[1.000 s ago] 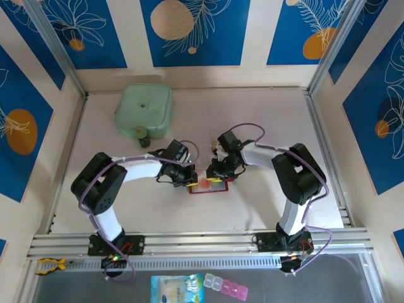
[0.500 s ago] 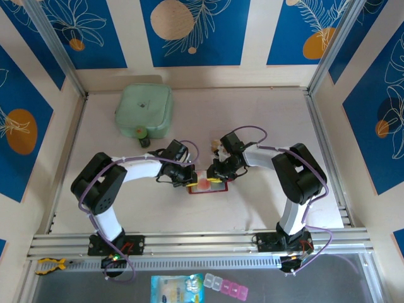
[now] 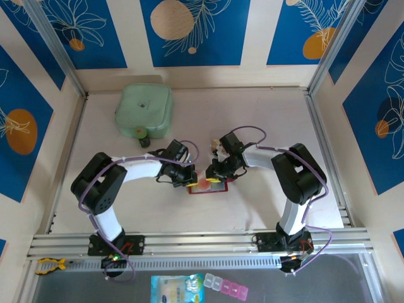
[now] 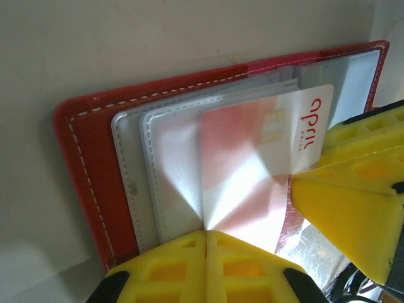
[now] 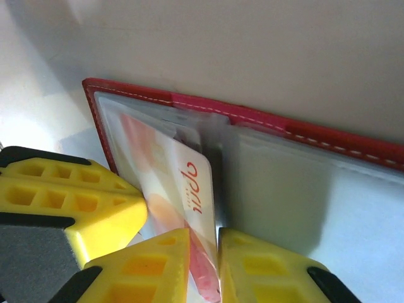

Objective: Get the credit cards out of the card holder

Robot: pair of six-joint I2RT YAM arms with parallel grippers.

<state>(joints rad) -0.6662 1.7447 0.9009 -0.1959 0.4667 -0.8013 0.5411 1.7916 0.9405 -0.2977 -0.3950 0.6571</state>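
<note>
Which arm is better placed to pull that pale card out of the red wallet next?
Right. The right gripper is closing on an edge of the credit card between its fingers; the left gripper, shut, rests on the card holder, seemingly pinning it.

Card holder [image 4: 88, 183]: red leather-look cover, pale stitching. Inner pockets [image 4: 167, 158]: grey-clear plastic film, glossy. Credit card [image 4: 246, 170]: smooth glossy plastic w/ metallic chip. Left tool [image 4: 206, 243]: yellow moulded plastic, matt. Table [image 4: 158, 44]: pale, matt, smooth.
</note>
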